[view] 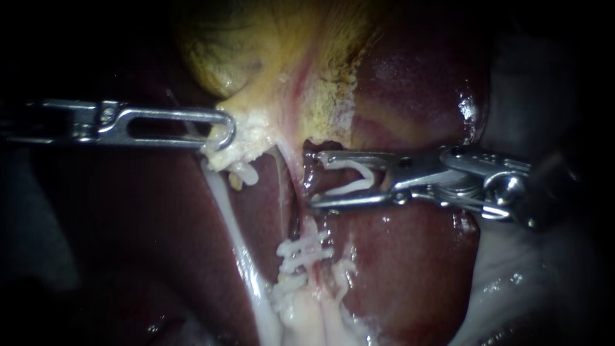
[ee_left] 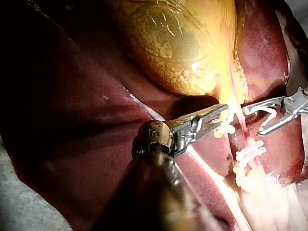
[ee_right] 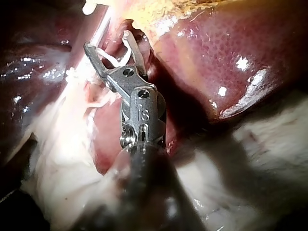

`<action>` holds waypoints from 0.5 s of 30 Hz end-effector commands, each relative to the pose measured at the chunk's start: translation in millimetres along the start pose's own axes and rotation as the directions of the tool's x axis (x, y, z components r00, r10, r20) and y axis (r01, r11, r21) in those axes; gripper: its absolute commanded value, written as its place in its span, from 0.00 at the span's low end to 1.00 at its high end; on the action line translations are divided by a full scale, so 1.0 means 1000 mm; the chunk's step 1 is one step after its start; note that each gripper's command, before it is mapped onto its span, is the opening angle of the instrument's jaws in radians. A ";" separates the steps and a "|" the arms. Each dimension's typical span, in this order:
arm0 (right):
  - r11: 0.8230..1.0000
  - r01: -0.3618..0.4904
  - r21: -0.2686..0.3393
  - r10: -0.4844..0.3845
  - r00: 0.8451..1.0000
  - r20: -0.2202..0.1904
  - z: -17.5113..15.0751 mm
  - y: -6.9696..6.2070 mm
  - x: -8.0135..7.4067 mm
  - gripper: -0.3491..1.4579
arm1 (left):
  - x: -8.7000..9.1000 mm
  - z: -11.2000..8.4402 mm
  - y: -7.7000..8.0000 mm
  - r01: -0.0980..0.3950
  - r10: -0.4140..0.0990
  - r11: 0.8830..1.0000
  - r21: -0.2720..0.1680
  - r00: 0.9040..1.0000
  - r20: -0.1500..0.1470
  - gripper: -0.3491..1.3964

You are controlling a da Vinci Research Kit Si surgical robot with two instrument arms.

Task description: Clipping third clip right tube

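Tube: the right tube (view: 306,229) runs thin and pink away from the gallbladder (view: 269,57), down over the liver (view: 410,256).
Clips on it: two white clips (view: 304,251) already cross the tube side by side, well away from the gallbladder.
Right instrument: the right instrument (view: 315,181) comes in just under the gallbladder's pale edge. Its jaws are spread wide and cradle a loaded clip (view: 351,178) that touches both of them. The tips sit just beside the tube, and from here I cannot tell whether they are around it yet.
Left instrument: the left instrument (view: 224,137) is clenched on the gallbladder at its neck, which looks to me like it keeps the tube stretched.
Left tube: the left tube (view: 234,230) is already cut, its clipped stub hanging at the gallbladder's neck on the left instrument's side, apart from the work.
Doing it well: I'd say the jaws should slide on until the tube lies fully inside the clip and square across it. The spot is between the gallbladder and the two clips, with a gap left from them. No liver or gallbladder wall should be caught, and the squeeze comes only then.
Containers: no tray, bowl or dish is in sight. The only thing carrying anything is the right instrument, with the one clip in its jaws.
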State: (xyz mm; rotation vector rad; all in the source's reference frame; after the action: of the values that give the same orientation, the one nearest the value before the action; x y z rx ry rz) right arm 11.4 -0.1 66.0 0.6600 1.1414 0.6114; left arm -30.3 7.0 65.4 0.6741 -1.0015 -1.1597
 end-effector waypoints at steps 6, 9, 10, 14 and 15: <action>1.000 -0.011 0.009 0.011 1.000 0.010 0.0018 0.0007 -0.0007 0.47 | 0.0000 0.0000 0.0000 0.000 0.000 1.000 -0.001 1.000 0.000 0.00; 1.000 -0.015 0.011 0.015 1.000 0.011 0.0024 0.0010 -0.0010 0.47 | 0.0000 0.0000 -0.0001 0.000 0.000 1.000 -0.001 1.000 0.000 0.00; 1.000 -0.020 0.016 0.020 1.000 0.012 0.0027 0.0011 -0.0010 0.47 | 0.0000 0.0000 -0.0001 0.000 0.000 1.000 -0.001 1.000 0.000 0.00; 0.997 -0.041 0.059 0.041 0.999 0.001 0.0031 0.0011 -0.0010 0.47 | 0.0001 0.0000 -0.0001 0.000 0.000 1.000 -0.001 1.000 0.000 0.00; 0.995 -0.056 0.083 0.058 0.998 -0.016 0.0031 0.0011 -0.0009 0.47 | 0.0001 0.0000 -0.0001 0.000 0.000 1.000 -0.001 1.000 0.000 0.00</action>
State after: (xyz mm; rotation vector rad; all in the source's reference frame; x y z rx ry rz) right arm 14.0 -0.5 68.2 0.7833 1.1854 0.6259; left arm -30.3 6.9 65.3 0.6727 -1.0010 -1.1606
